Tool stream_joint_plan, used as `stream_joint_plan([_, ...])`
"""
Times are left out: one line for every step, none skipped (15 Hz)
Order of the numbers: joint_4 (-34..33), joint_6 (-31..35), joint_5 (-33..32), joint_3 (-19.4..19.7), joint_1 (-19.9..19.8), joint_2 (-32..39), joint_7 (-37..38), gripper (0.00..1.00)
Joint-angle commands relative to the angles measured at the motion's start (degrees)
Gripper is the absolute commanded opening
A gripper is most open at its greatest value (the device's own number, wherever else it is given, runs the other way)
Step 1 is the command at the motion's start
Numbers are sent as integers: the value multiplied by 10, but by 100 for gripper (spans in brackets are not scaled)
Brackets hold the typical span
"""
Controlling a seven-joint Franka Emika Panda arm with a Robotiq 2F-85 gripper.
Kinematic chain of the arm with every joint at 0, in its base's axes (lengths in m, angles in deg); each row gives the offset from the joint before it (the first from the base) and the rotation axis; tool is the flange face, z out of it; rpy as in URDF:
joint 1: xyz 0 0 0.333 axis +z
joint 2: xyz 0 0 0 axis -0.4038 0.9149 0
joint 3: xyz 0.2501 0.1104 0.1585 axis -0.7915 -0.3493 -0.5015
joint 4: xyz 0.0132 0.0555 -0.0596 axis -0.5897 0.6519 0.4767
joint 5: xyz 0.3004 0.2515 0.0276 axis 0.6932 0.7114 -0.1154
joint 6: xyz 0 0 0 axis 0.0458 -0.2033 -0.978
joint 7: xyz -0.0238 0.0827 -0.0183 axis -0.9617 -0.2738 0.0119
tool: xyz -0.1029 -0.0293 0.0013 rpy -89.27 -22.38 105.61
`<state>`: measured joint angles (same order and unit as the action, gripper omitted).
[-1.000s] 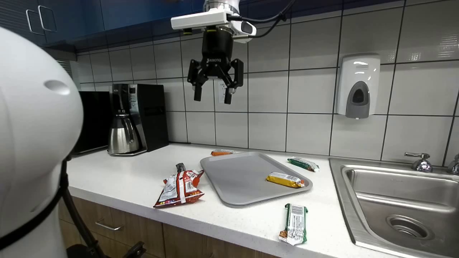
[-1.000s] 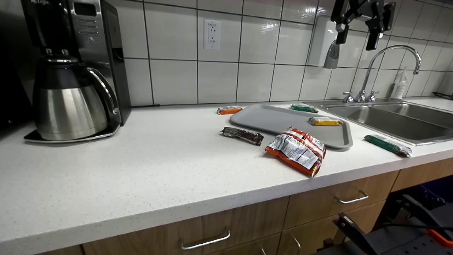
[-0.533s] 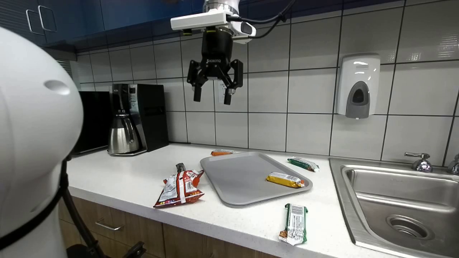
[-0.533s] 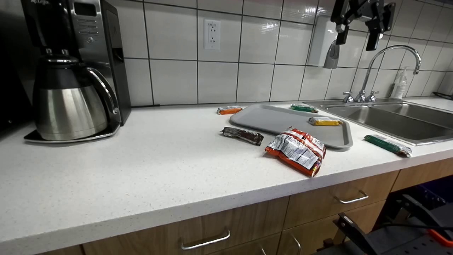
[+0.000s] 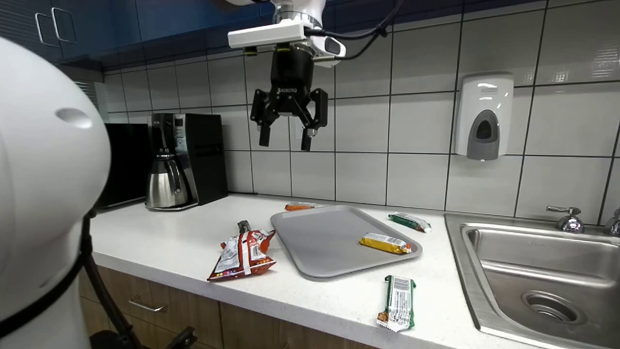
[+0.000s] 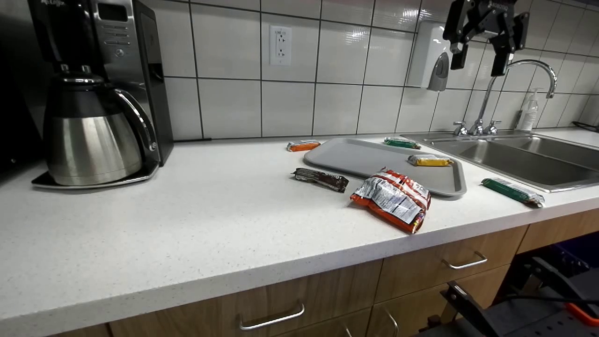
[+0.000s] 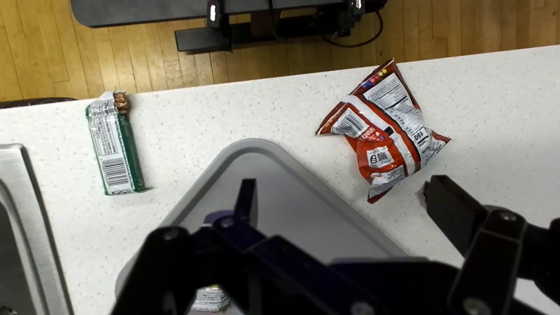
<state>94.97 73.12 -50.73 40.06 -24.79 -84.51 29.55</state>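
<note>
Gray tray [image 5: 329,237] lies well below my fingers [image 5: 306,141], which hang apart, holding nothing. The counter [image 6: 210,201] carries it flat, presumably why the yellow bar [image 5: 385,243] on it rests steady; the red bag [image 7: 389,131] lies just beside it, not touching, also beneath me.

Both exterior views face the tiled backsplash [image 6: 224,107] across the counter [image 6: 210,210]; in an exterior view the coffee maker [image 6: 128,61] stands close. The wrist view looks down past the jaws; all three share the gray tray [image 5: 329,242].
</note>
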Motion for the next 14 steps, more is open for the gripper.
stream_joint_plan([30, 18, -11, -6, -21, -23, 9, 100])
stream_joint_plan([36, 26, -16, -6, -26, -25, 10, 100])
stream_joint_plan([42, 31, -21, -6, -30, -27, 11, 100])
stream_joint_plan([50, 41, -28, -5, -34, -28, 11, 100])
stream_joint_plan([56, 48, -33, -4, -38, -29, 11, 100])
stream_joint_plan([63, 54, -40, -3, -42, -30, 9, 100])
stream_joint_plan([71, 62, -51, -2, -47, -31, 6, 100])
stream_joint_plan([78, 70, -63, 0, -53, -30, 5, 100])
stream_joint_plan([85, 78, -73, 2, -57, -29, 4, 100])
stream_joint_plan([91, 84, -83, 4, -62, -27, 3, 100])
stream_joint_plan([96, 93, -91, 9, -66, -23, 0, 100])
stream_joint_plan([98, 96, -94, 15, -69, -20, -3, 100])
stream_joint_plan([101, 106, -96, 21, -73, -15, -6, 100])
stream_joint_plan([103, 111, -96, 25, -76, -11, -7, 100])
